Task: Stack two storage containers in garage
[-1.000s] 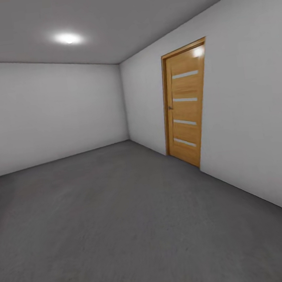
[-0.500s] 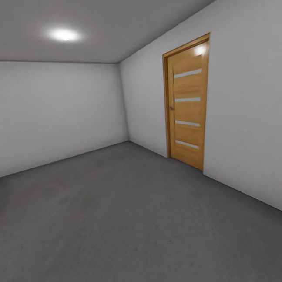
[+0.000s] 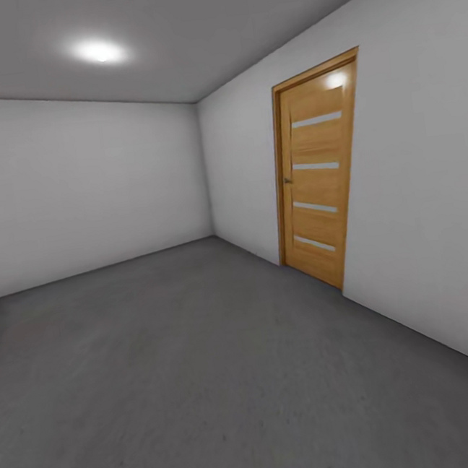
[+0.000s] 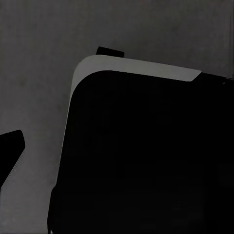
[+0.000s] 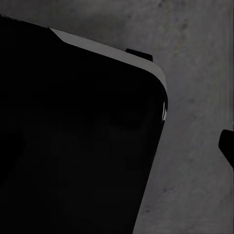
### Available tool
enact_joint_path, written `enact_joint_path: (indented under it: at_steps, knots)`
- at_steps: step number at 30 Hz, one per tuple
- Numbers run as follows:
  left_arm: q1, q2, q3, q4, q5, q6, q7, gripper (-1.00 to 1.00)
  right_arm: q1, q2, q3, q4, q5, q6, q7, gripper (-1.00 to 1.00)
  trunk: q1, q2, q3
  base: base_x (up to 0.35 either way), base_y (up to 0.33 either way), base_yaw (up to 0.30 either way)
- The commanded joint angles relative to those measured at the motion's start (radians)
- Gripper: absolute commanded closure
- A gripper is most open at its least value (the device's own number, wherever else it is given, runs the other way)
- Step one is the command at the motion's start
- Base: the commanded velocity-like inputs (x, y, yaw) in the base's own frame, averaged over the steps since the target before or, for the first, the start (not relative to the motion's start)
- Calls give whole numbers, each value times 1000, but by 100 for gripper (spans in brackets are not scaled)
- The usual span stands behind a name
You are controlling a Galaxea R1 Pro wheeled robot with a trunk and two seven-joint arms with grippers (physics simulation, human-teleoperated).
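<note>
The head view takes in the garage's dark grey floor [image 3: 207, 382], white walls and a wooden door [image 3: 317, 170] at right of frame, while both wrist views face floor past a black body, gripper states unreadable.

You've got one door [image 3: 317, 170] in the head view: wood, four pale horizontal strips on its face, one handle on the edge nearest the room corner. Two white-grey walls meet at that one corner, left of the door. One ceiling light [image 3: 99, 51], up and left of the door. One dark grey floor [image 3: 177, 371], running out from the door's foot. Each wrist view gives you one large black rounded body over that floor.
</note>
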Motion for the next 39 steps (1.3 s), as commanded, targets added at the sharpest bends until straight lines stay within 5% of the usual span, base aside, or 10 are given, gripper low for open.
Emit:
enact_joint_path:
  at_steps: [1, 31, 39]
  knots:
    - [0, 0, 0, 0, 6, -2, 1, -100, -1, 0, 8, 1, 0, -2, 0, -100, 1, 0, -1, 325, 0, 0]
    - [0, 0, 0, 0, 7, -1, 4, -100, -1, 8, 0, -1, -10, -1, 1, -100, 1, 0, -1, 325, 0, -1]
    - [0, 0, 0, 0, 7, -1, 4, -100, -1, 0, -1, -2, -10, -20, 12, -100, 1, 0, -1, 325, 8, -193]
